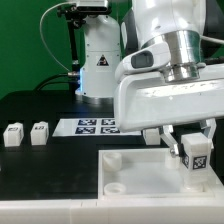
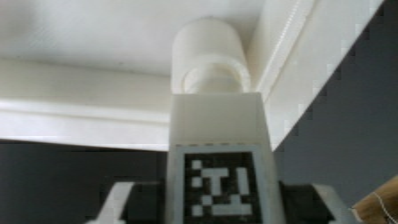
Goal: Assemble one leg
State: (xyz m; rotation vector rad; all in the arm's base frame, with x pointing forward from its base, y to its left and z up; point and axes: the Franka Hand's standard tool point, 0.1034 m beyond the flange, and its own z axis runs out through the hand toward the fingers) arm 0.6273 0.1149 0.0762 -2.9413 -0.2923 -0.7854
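Leg (image 1: 195, 155): clamped between the gripper's fingers with its tagged face outward. It stands in a socket of the tray.
Long axis: runs straight out from the jaws along the gripper's own reach, rounded end leading.
Gripper (image 1: 193, 146): closed on the leg, pressing two opposite sides.
Tray (image 1: 140, 170): directly beyond the leg's tip; its rim and wall show past the tip in the wrist view.
Socket (image 1: 115, 185): the two round holes in view lie off the gripper toward the exterior view's left, well apart from the tip. Another sits under the tip, hidden.
Spare legs (image 1: 13, 134): two on the dark table, far from the gripper, same side.
Marker board (image 1: 95, 126): between the spare legs and the gripper.
Next move, my guess: open the gripper and let go of the leg, which stays standing in its socket.
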